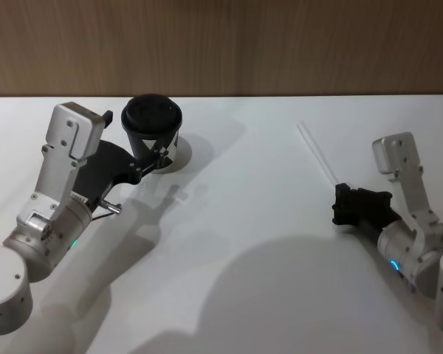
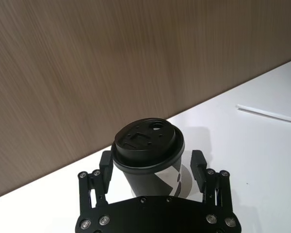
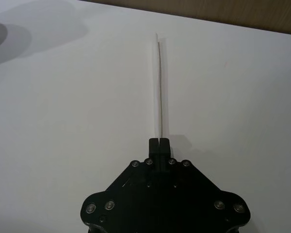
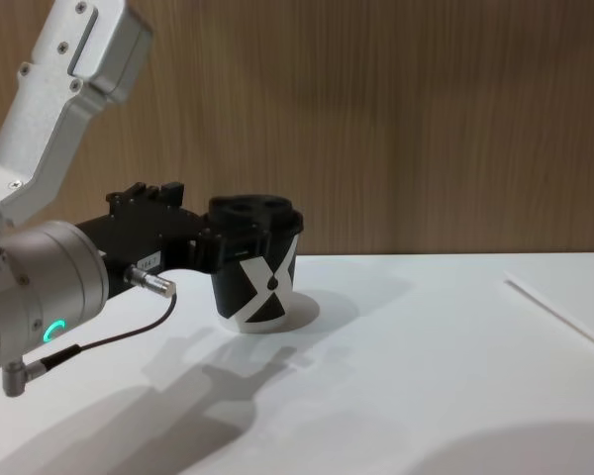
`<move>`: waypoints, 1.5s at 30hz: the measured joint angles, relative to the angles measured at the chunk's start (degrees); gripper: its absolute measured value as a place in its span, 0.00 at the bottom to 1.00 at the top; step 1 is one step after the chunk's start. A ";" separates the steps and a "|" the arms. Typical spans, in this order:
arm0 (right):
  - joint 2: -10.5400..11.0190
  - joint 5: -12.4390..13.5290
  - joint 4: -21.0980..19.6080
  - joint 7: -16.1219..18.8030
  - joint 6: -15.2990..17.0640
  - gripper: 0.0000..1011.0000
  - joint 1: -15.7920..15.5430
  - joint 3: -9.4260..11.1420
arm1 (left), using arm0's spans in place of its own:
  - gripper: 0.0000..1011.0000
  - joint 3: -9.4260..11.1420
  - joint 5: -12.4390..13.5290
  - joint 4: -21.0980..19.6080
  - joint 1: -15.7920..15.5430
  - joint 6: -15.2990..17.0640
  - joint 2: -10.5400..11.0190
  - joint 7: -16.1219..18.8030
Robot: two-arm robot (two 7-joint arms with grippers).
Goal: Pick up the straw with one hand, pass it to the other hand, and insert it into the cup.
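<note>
Left arm (image 1: 55, 192), silver, reaches forward and inward from the near left with its wrist level; the left gripper (image 1: 156, 153) points toward the far side, its two black fingers (image 2: 105, 167) spread wide apart. Right arm (image 1: 417, 228) is bent at the near right, forearm low and angled inward. The right gripper (image 1: 340, 190) is down at table level, its fingers (image 3: 155, 144) pressed flat together on the near end of the straw (image 3: 160, 82).
</note>
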 joint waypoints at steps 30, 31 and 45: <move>0.78 8.81 -7.53 10.49 -18.56 0.00 -1.07 4.64 | 0.99 0.00 0.00 0.00 0.00 0.00 0.00 0.00; 0.95 9.48 -8.00 11.34 -19.47 0.00 -1.02 4.77 | 0.99 0.01 0.00 0.00 0.00 0.00 0.00 0.00; 2.56 16.24 -10.53 19.98 -25.49 0.00 -0.13 5.03 | 0.99 0.00 0.00 0.00 0.00 0.00 0.00 0.00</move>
